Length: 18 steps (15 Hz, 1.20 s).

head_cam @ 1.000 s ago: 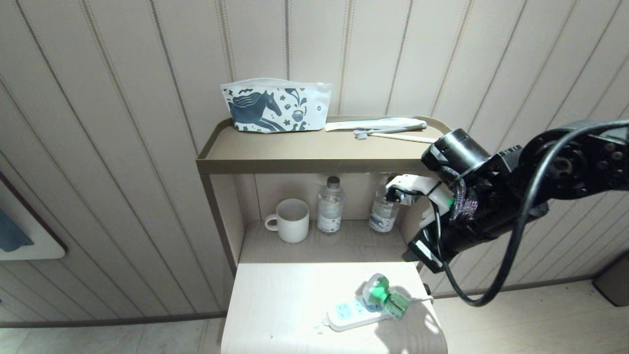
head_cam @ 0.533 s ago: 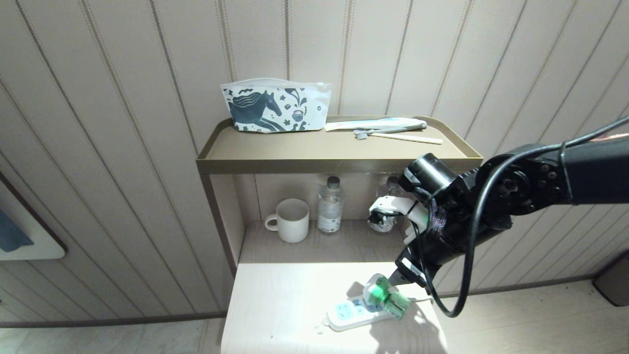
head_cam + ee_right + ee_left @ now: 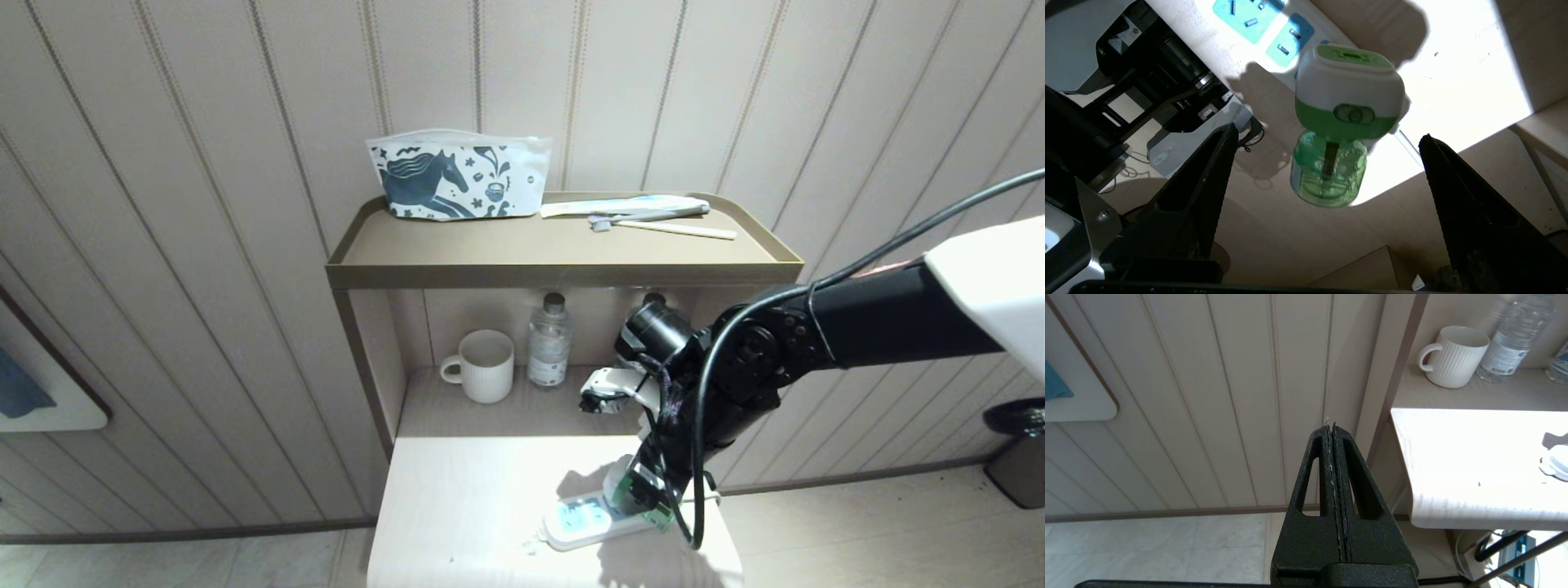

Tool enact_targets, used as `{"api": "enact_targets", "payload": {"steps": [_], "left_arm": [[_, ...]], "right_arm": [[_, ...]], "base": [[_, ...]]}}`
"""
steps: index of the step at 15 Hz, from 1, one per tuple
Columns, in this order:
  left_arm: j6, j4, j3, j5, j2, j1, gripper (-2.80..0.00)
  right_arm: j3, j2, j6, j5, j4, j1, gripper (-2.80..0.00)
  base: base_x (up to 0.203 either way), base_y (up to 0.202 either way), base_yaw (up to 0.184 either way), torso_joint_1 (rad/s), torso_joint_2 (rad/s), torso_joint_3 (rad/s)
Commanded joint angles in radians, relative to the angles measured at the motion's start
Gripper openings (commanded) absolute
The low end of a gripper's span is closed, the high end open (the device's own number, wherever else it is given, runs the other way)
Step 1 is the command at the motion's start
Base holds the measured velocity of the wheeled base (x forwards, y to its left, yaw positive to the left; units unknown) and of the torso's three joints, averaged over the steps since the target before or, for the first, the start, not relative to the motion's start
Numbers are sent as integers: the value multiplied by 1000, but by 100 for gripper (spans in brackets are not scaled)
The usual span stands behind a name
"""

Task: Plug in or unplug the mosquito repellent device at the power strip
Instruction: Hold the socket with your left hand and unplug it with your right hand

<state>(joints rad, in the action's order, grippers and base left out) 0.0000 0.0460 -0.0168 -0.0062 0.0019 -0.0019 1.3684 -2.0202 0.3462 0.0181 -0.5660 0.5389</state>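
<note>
Right end effector point(image 3: 1327, 171) was spread wide, holding nothing, hanging over the right front part of the table point(image 3: 457, 523); both fingers point(image 3: 1200, 188) stood apart from the mosquito repellent device point(image 3: 1345, 118), one on each side, no contact seen. The device sat dead ahead between them, plugged into the power strip point(image 3: 571, 523) near its cord end. Its long axis ran from the white-and-green body out to the translucent green bottle, with the bottle end pointing toward the wrist camera and overhanging the strip's edge. My read: closing would pinch across the body, not along that axis, so the line-up looked usable for a pull-out, though depth to the body was hard to judge. The right arm was clearly the nearer one. Left end effector point(image 3: 1333, 430) was pressed closed, empty, parked off the table's left side, well apart from the strip. Farther back, a mug point(image 3: 482, 366) and water bottle point(image 3: 549, 341) stood on the shelf.
</note>
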Motion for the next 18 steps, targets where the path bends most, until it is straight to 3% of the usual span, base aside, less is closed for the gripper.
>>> {"api": "enact_targets", "payload": {"steps": [1,16,17,18], "left_arm": [[0,0,0,0,1,0,-280],[0,0,-1,0,1,0,-280],[0,0,0,0,1,0,-280],[0,0,0,0,1,0,-280]], "right_arm": [[-5,-39,7,0,17,12,0],[56,-150,17,-22,65,0,0],[57,-153,18,-32,64,0,-280],[53,-152,24,-38,64,0,-280]], "base": [[0,0,0,0,0,0],[0,0,0,0,0,0],[0,0,0,0,0,0],[0,0,0,0,0,0]]}}
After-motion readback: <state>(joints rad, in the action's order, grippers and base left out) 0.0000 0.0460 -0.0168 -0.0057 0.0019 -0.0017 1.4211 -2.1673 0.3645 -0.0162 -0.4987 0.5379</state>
